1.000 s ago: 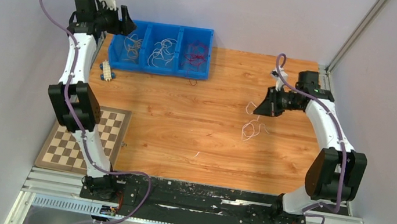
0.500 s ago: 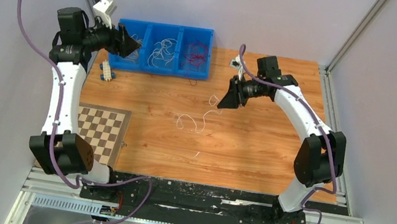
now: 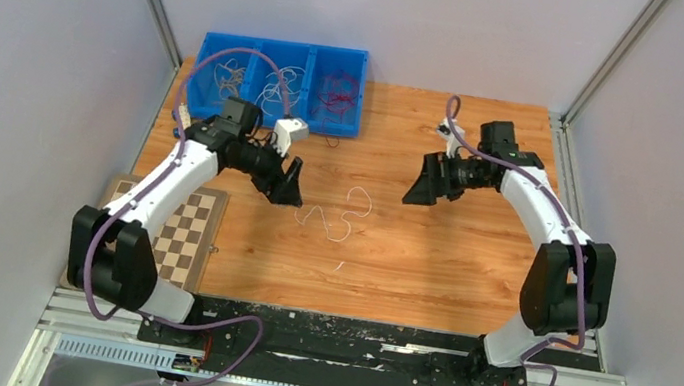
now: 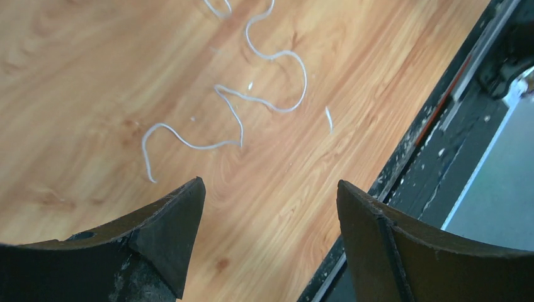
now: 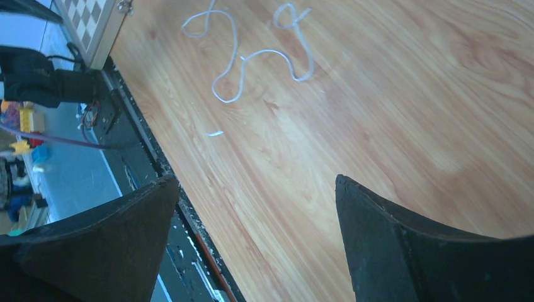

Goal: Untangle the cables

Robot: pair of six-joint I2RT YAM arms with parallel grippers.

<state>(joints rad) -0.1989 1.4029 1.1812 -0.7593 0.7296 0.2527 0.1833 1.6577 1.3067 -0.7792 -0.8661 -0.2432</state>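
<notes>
A loose white cable (image 3: pixel 334 224) lies curled on the wooden table between the two arms, with nothing holding it. My left gripper (image 3: pixel 290 191) hovers just to its left, open and empty. In the left wrist view the cable (image 4: pixel 272 56) snakes ahead of the open gripper (image 4: pixel 271 182). My right gripper (image 3: pixel 419 192) stands to the cable's right, open and empty. Its wrist view has the cable (image 5: pixel 261 53) further out, beyond the gripper (image 5: pixel 255 179). More cables sit sorted in a blue bin (image 3: pixel 342 128): tan (image 3: pixel 225 81), white (image 3: pixel 280 88) and red (image 3: pixel 337 93).
A checkerboard (image 3: pixel 176 230) lies at the table's left front corner. A tiny white scrap (image 3: pixel 339 266) rests near the front edge, also in the left wrist view (image 4: pixel 329 118). The black base rail (image 3: pixel 338 339) runs along the near edge.
My right gripper opened and let go of the white cable, which now lies mid-table, and the arm drew back right. My left arm swung from the bin down beside the cable.
</notes>
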